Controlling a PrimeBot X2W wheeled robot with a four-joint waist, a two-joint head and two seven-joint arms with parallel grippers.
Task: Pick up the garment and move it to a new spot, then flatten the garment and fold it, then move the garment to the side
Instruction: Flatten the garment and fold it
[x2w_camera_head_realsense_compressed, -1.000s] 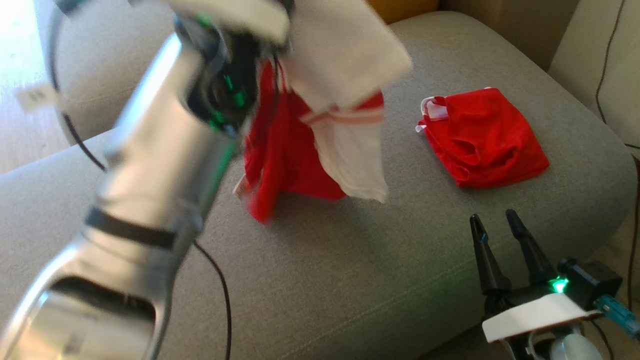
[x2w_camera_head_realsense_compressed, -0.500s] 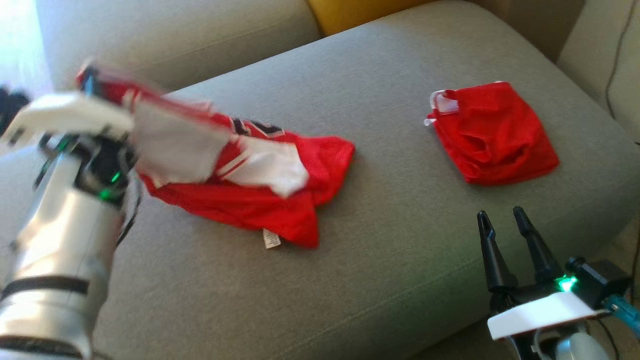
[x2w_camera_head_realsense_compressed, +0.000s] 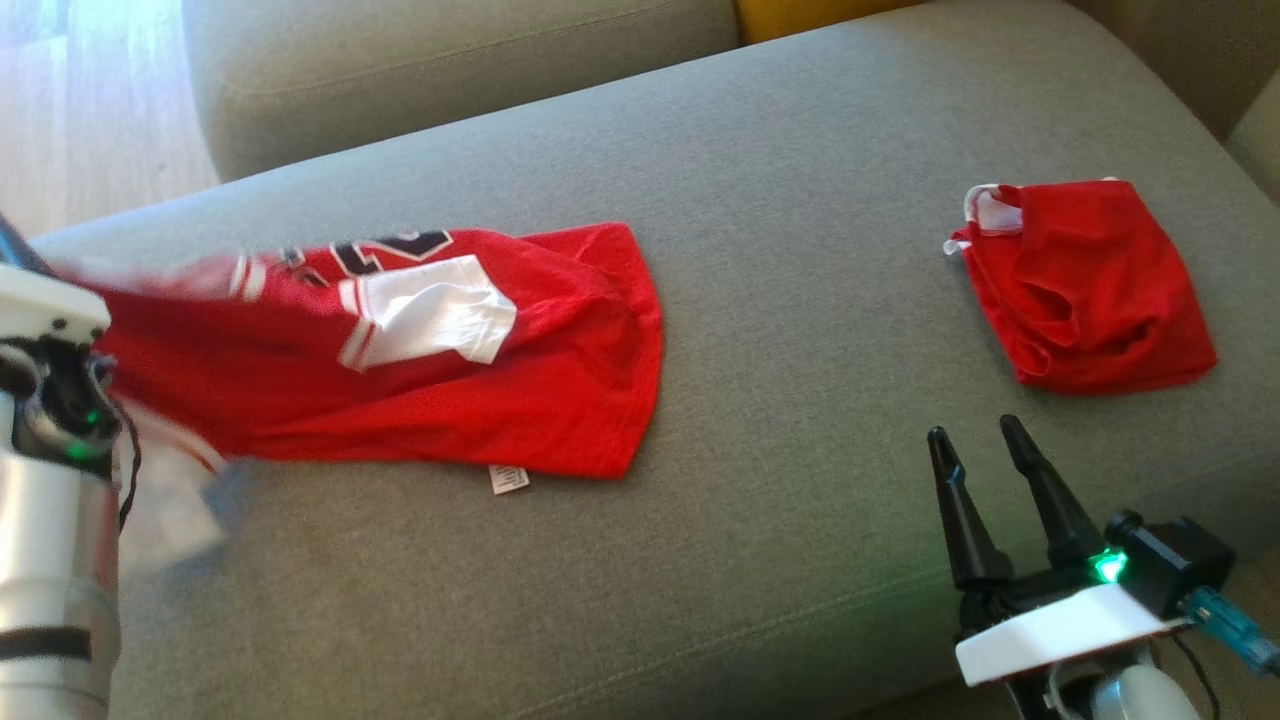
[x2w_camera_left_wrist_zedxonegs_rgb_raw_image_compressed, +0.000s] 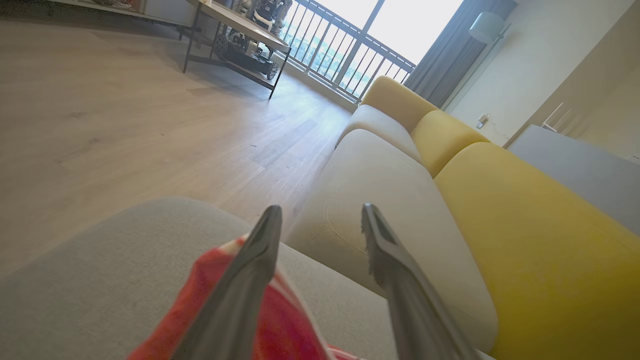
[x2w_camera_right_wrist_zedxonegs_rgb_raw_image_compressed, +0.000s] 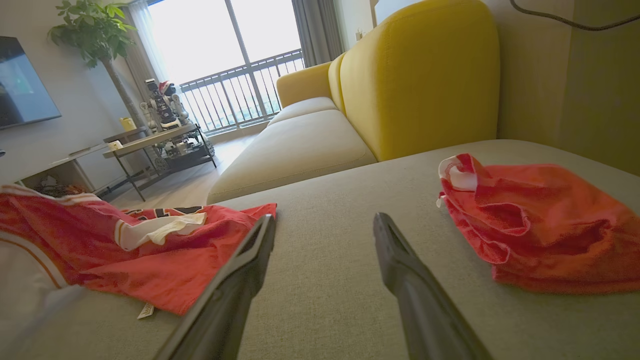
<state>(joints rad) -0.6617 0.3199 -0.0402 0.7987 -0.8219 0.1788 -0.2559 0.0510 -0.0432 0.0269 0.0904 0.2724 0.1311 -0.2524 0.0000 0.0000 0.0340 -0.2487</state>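
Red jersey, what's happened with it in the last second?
The red jersey, hanging from the left claw a second ago, was swung down leftward and now lies spread on the grey cushion; that claw has opened. The small red garment stayed put; the open right claw shifted a little left.

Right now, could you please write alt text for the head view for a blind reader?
A red jersey with a white panel lies spread on the left of a grey sofa cushion, its end by the left arm. A smaller red garment sits apart at right; the right gripper stands open at lower right.
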